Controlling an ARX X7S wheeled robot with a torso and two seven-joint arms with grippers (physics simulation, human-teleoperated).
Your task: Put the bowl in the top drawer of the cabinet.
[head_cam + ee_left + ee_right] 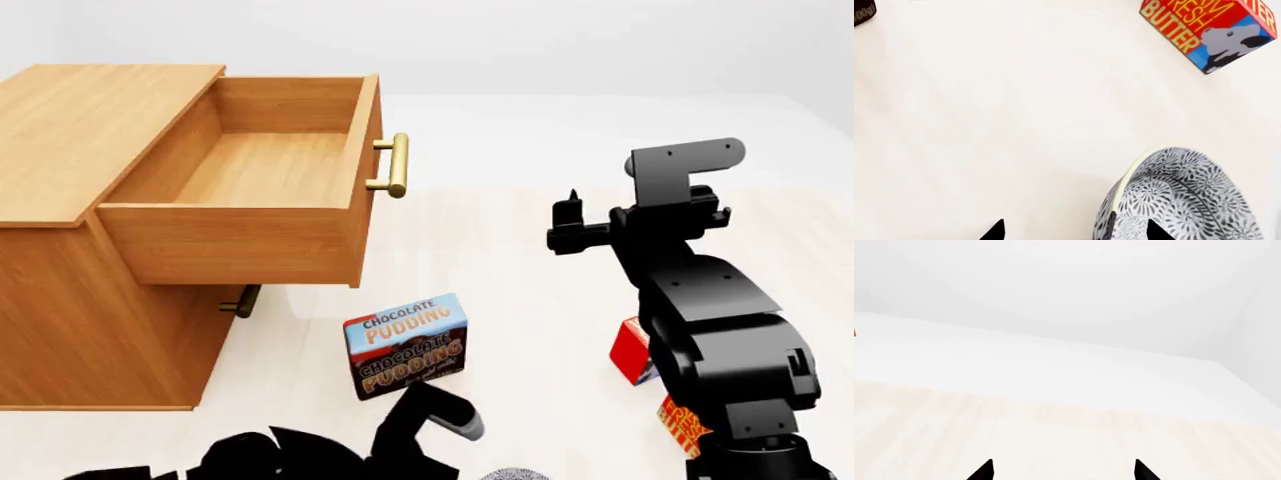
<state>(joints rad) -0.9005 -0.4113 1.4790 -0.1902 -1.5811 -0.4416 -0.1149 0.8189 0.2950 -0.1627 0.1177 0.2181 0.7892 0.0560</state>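
Observation:
The bowl (pixel 1181 200), white with a grey-blue pattern, shows in the left wrist view. My left gripper (pixel 1075 231) is open and straddles its rim: one fingertip (pixel 1157 231) is over the bowl's inside, the other is outside over the bare surface. The cabinet (pixel 80 250) stands at the left of the head view. Its top drawer (pixel 254 165) is pulled out and holds nothing. My right gripper (pixel 1063 471) is open with nothing between its fingers, raised at the right of the drawer (pixel 567 215).
A chocolate pudding box (pixel 407 345) stands in front of the drawer. A red butter box (pixel 1214 30) lies beyond the bowl, partly behind my right arm (pixel 707 310) in the head view. The lower drawer's small brass handle (pixel 240 300) shows under the open drawer.

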